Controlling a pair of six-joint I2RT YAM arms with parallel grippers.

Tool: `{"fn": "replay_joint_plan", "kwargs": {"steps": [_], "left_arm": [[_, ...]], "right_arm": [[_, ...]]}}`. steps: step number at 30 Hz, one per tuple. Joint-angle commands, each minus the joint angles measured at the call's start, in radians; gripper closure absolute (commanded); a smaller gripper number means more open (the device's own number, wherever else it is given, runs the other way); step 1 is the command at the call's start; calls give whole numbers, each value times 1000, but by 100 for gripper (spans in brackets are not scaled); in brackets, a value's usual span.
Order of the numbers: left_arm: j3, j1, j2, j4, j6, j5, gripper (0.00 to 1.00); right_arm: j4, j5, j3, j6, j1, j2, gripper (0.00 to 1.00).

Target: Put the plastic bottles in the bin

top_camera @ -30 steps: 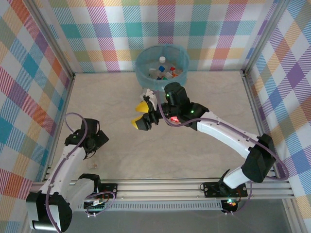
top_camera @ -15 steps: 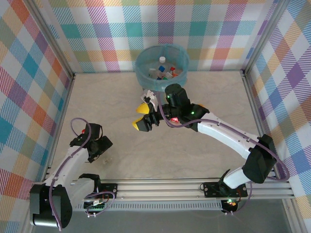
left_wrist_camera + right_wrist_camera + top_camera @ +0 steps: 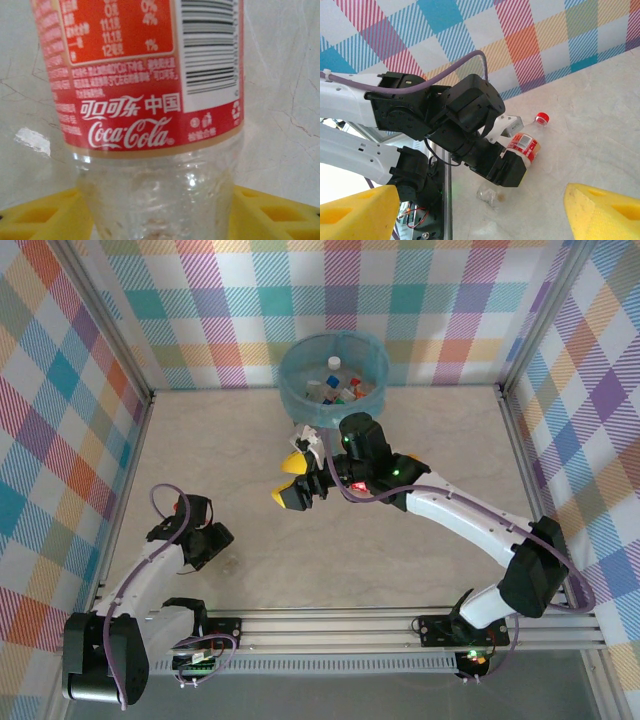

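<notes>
Left end effector (image 3: 218,555) shifted right, jaws narrowing around red-labelled bottle (image 3: 150,100)

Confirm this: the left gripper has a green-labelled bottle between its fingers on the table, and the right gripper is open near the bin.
Wrong label colour: the bottle is red-labelled, not green, as the left wrist view shows. Otherwise right: it lies on the table between the fingers of the left gripper, and the right gripper is open near the bin.
</notes>
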Motion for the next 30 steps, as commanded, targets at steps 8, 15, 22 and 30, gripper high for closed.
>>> {"fn": "replay_joint_plan", "kwargs": {"steps": [8, 15, 22, 30], "left_arm": [[-1, 10, -60, 2, 15, 14, 49], [124, 9, -182, -59, 44, 41, 49], [390, -115, -263, -91, 288, 37, 51], [560, -459, -211, -2, 532, 34, 50]], "right_arm": [[6, 4, 10, 6, 5, 13, 14], [-53, 4, 86, 0, 6, 31, 15], [-94, 63, 196, 36, 5, 52, 15], [-124, 156, 265, 94, -24, 26, 14]]}}
